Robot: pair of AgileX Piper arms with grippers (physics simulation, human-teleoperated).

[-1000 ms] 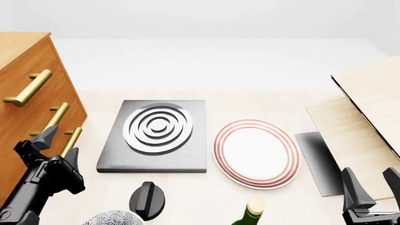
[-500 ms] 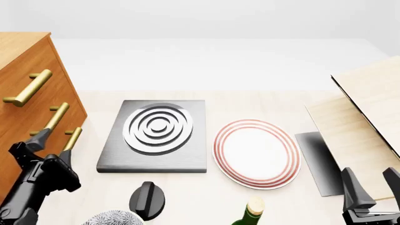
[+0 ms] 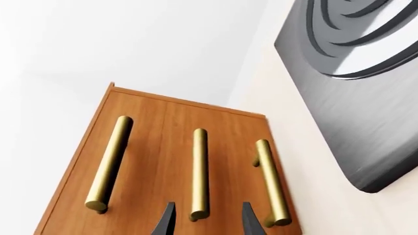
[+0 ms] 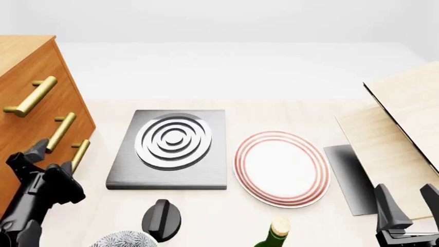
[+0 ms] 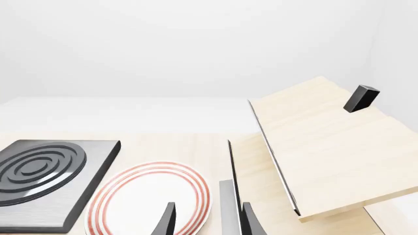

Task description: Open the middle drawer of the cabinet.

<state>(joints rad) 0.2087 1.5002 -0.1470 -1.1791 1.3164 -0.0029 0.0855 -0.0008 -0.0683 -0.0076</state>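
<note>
The orange-brown cabinet point(image 4: 65, 77) stands at the table's left edge with three brass bar handles on a flush front. The middle drawer point(image 3: 177, 147) carries the middle handle point(image 4: 61, 130). My left gripper point(image 4: 52, 156) is open just in front of the lower handles and touches nothing. In the left wrist view the middle handle point(image 3: 199, 174) points between the fingers of the left gripper point(image 3: 207, 218), its near end just ahead of their tips. My right gripper point(image 4: 408, 206) is open and empty at the front right, far from the cabinet, and shows again as the right gripper point(image 5: 207, 220).
A grey burner slab with rings point(image 4: 171, 149) lies right of the cabinet, beside a red-rimmed plate point(image 4: 281, 167). A black knob point(image 4: 162, 218), a patterned bowl point(image 4: 123, 241) and a green bottle point(image 4: 274, 234) line the front edge. Pale wood panels point(image 4: 404, 118) stand at the right.
My left gripper has moved left and closer to the cabinet front, in line with the middle handle. The right arm has stayed still.
</note>
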